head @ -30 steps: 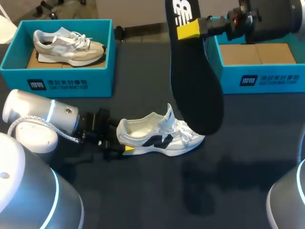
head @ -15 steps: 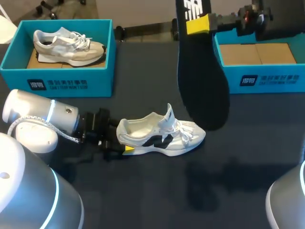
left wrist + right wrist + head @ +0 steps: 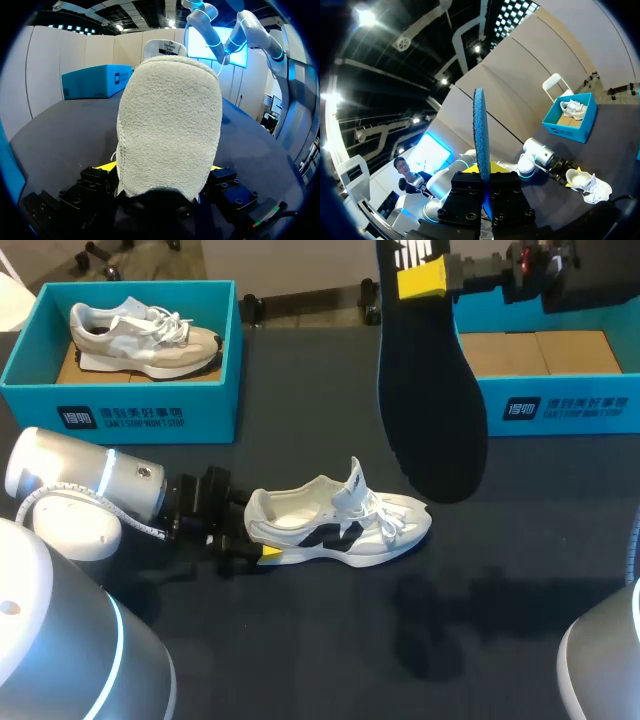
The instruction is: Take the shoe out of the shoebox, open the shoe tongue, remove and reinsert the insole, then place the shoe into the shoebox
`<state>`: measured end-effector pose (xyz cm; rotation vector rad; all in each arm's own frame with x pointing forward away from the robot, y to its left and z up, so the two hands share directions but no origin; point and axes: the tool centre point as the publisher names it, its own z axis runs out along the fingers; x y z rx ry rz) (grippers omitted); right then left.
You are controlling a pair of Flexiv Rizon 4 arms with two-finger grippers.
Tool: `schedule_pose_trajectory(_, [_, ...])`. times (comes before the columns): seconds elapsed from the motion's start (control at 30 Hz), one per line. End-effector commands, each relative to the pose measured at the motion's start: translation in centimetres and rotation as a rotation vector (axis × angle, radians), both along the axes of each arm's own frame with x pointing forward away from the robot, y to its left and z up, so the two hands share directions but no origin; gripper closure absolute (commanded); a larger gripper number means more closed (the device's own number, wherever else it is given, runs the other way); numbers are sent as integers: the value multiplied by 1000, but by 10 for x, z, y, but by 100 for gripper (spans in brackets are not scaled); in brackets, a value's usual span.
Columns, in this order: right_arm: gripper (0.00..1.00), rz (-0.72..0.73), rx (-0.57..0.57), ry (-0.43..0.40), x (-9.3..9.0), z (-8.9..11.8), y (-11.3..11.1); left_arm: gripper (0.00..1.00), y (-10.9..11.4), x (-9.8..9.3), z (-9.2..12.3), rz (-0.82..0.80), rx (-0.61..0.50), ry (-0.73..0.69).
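Observation:
A white shoe [image 3: 340, 525] with a black side mark lies on the dark table, toe to the right and tongue pulled up. My left gripper [image 3: 262, 543] is behind it, with its fingers against both sides of the heel [image 3: 170, 125], holding it. Up at the back right, my right gripper [image 3: 425, 278] is shut on the heel end of the black insole [image 3: 432, 390]. The insole hangs toe down above the table, right of the shoe. In the right wrist view the insole [image 3: 481, 130] shows edge-on between the fingers of that gripper [image 3: 485, 175], and the white shoe [image 3: 589, 186] lies far below.
A blue shoebox [image 3: 120, 415] at the back left holds a beige shoe [image 3: 145, 338]. A second blue shoebox [image 3: 560, 405] at the back right stands open, with only its cardboard floor showing. The insole's toe hangs close to that box's front left corner.
My right arm has carried the insole to the right and slightly back, away from above the shoe. The left arm and the shoe have stayed put.

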<state>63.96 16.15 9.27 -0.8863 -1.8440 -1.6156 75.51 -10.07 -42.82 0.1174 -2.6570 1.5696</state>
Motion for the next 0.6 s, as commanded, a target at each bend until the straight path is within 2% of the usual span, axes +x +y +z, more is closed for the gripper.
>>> schedule_pose_trajectory(0.03, [100,2,-2,2,3,0,4,100,-3,1,-4,1,3,1])
schedule_pose_trajectory(0.17, [100,2,-2,2,3,0,4,100,-3,1,-4,1,3,1])
schedule_pose_trajectory(0.27, [100,-4,15,-34,2,0,4,100,-3,1,-4,1,3,1])
schedule_pose_trajectory(0.6, [100,-30,16,-25,-8,5,3,100,-3,1,-4,1,3,1])
